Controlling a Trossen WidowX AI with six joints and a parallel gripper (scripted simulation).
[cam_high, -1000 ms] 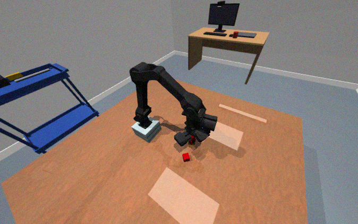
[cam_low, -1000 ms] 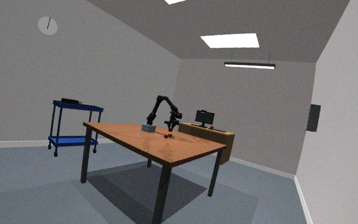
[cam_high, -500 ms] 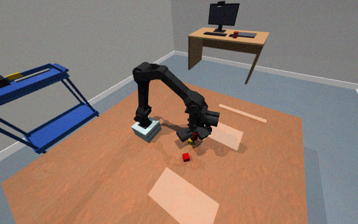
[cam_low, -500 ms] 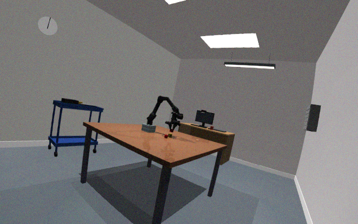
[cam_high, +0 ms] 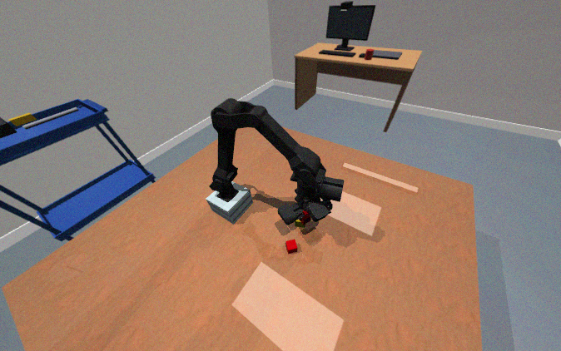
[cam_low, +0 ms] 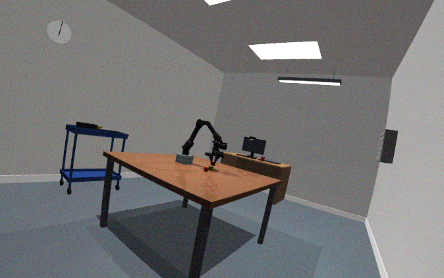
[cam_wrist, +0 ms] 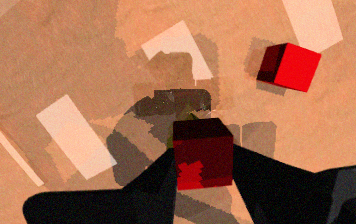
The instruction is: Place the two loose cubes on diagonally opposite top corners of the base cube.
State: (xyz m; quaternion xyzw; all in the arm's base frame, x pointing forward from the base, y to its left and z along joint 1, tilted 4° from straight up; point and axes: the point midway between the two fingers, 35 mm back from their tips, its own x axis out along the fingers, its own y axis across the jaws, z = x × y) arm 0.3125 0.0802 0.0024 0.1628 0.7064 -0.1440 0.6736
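My gripper is shut on a dark red cube and holds it just above the yellow-green base cube. In the wrist view the held cube covers nearly all of the base cube; only an olive sliver shows at its upper left edge. I cannot tell whether the two touch. A second red cube lies loose on the wooden table, a short way in front of the base cube.
The arm's foot stands on a pale grey block to the left of the cubes. Pale light patches lie on the table top. A blue cart and a desk with a monitor stand off the table.
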